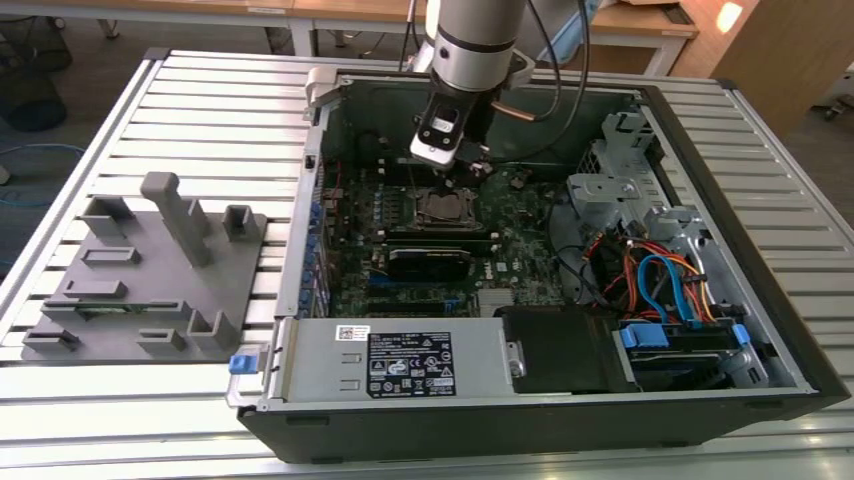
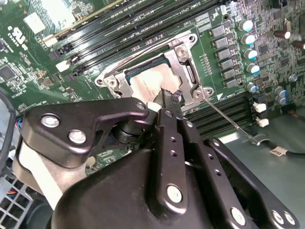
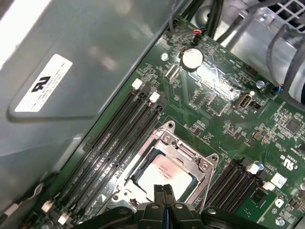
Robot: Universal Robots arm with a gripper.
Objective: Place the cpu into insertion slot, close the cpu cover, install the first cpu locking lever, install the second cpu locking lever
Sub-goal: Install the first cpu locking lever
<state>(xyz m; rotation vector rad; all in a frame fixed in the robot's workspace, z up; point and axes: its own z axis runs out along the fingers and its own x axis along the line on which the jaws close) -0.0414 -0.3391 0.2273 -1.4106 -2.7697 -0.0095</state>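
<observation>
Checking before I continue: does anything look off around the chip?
Yes: a thin locking lever sticks out from the cover corner over the memory slots, not latched down. The chip sits flat under the cover.

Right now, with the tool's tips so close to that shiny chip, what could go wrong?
1. The tool, tips shut, sits at the edge of the cpu, which lies bare inside the window of the cpu cover; a hard push might scratch or crack it.
2. A thin lever juts out beside the cover, seemingly unlatched; the tool could snag or bend it.
</observation>
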